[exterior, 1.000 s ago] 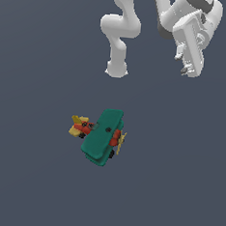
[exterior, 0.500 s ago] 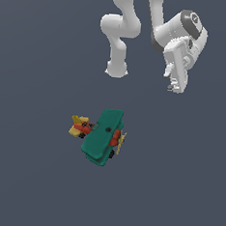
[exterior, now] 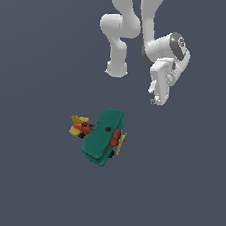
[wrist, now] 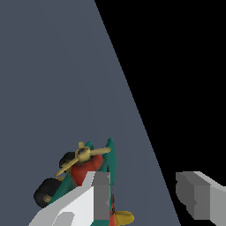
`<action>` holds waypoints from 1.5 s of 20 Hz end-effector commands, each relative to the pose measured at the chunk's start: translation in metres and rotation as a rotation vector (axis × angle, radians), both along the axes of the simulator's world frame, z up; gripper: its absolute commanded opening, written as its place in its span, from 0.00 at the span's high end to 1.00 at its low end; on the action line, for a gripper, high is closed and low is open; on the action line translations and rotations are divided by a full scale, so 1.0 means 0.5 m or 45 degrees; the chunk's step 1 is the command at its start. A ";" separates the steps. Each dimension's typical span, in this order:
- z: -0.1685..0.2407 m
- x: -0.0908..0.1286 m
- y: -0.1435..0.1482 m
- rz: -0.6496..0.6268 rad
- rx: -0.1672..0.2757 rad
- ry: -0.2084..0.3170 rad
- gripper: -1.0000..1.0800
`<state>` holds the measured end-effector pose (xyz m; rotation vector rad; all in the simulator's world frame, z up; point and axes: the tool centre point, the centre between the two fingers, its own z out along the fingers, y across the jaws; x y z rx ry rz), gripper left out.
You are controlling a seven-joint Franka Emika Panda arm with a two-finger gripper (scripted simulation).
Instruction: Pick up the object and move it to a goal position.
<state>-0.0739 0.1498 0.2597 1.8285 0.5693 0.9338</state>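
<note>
The white arm (exterior: 142, 20) is reaching over the grey desk (exterior: 26, 189), with its claw (exterior: 156, 98) hanging in the air, fingers (wrist: 201, 198) spread apart and gripping nothing. The toy biplane (exterior: 102, 137) is lying on the desk well apart from the claw, below it and toward the exterior view's left.

Setting: simulated test scene, no real room.
A flat, uniform grey-blue surface (exterior: 26, 185) is filling the exterior view; in the wrist view it is ending against a plain black void, showing rendered geometry only.
</note>
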 end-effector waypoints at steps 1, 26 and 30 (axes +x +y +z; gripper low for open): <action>-0.037 0.001 -0.028 -0.006 -0.043 0.018 0.38; -0.204 -0.019 -0.196 -0.061 -0.227 0.136 0.38; -0.214 -0.022 -0.207 -0.073 -0.228 0.147 0.38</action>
